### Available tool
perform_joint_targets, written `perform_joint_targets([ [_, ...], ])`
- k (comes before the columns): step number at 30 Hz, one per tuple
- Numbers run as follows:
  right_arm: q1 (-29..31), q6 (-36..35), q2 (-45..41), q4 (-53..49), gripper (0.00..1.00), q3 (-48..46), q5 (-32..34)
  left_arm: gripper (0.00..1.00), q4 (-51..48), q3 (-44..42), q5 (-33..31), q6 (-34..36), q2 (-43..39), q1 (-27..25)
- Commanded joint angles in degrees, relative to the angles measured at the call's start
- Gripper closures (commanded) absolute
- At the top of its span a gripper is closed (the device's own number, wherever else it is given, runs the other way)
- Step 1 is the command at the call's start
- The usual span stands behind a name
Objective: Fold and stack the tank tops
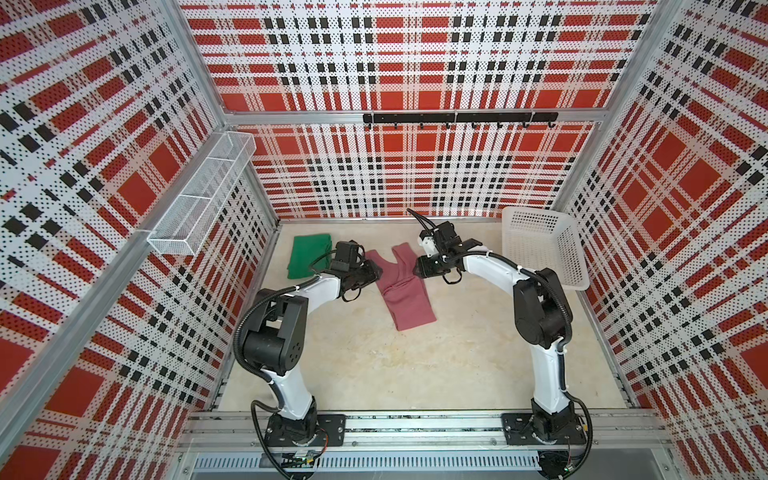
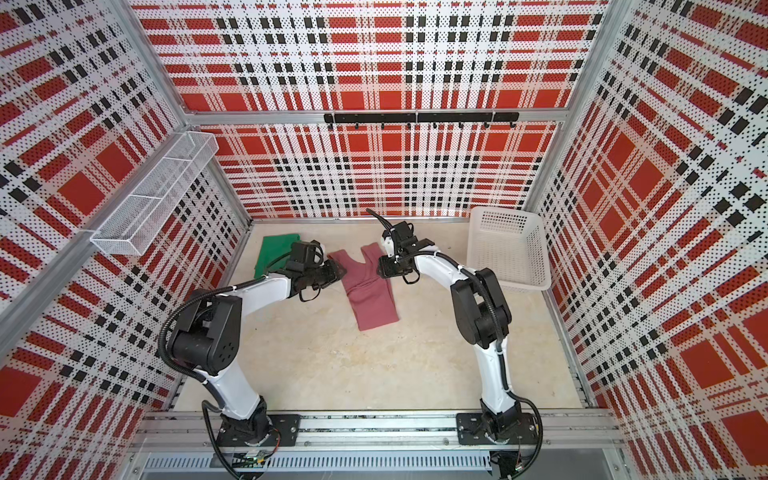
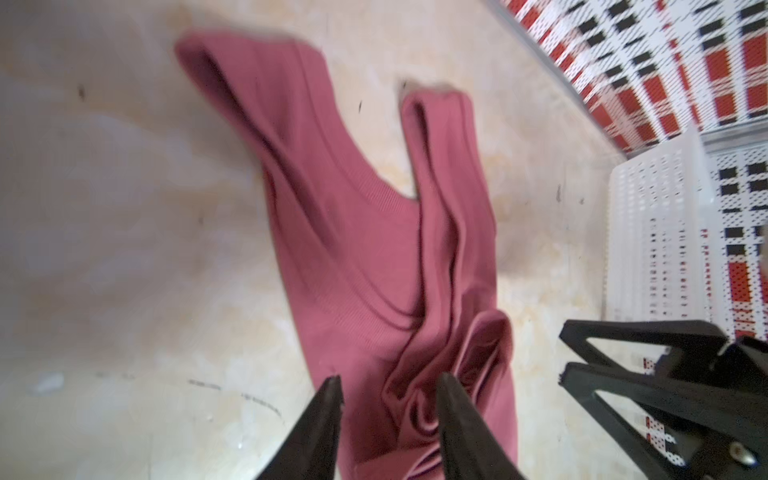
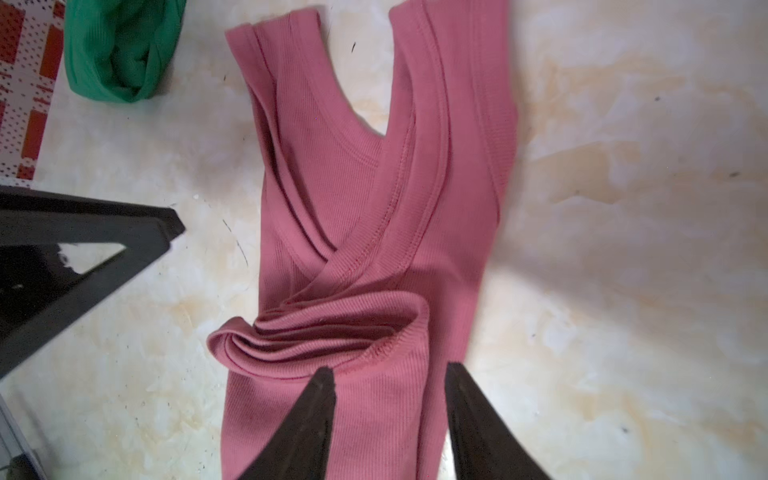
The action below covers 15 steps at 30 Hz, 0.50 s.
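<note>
Pink tank top (image 1: pixel 405 291) (image 2: pixel 370 293) is lying on the table (image 1: pixel 374 357) a bit toward 12 o'clock of centre in both top views. It is folded into a narrow lengthwise strip, with the straps pointing to 11-12 o'clock and the hem toward 5 o'clock. A bunched roll of cloth is sitting across its middle, clear in the wrist views (image 3: pixel 361 232) (image 4: pixel 374 187). Green tank top (image 1: pixel 309 255) (image 2: pixel 274 251) (image 4: pixel 120 54) is lying folded in a compact block at about 10 o'clock of the pink one, apart from it, not stacked. Left gripper (image 1: pixel 374 272) (image 3: pixel 388 386) is hovering at the pink top's 9 o'clock edge, fingers parted moderately, nothing clamped, cloth showing in the gap. Right gripper (image 1: pixel 417 268) (image 4: pixel 390 374) is sitting at the 3 o'clock edge, also parted moderately, holding nothing. White basket (image 1: pixel 536 216) (image 2: pixel 505 214) (image 3: pixel 648 249) is standing at 2-3 o'clock, by the right wall, well apart from both tops.
</note>
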Motion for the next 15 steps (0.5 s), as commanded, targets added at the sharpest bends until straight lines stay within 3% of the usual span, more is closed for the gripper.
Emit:
perform_joint_targets([
  [1,-0.47,-0.84,-4.08,1.15,0.52,-2.23,0.97,0.56,-1.65,1.15,-0.97,1.85,-2.30,-0.37],
  [5,-0.39,0.82,-8.99,4.00,0.58,-10.19,-0.02,0.59,1.06,-4.74,-2.22,-1.84,-6.14,-5.45],
  [10,1.28,3.78,-10.75,8.72,0.72,-17.25,-2.79,0.68,11.88,-14.95,-2.47,-11.87,-9.14,-12.23],
  [15,3.12,5.59,-7.07,12.47,0.76,-17.07,-4.37,0.72,14.99,-17.32,-3.88,-13.21,-6.84,-13.42],
])
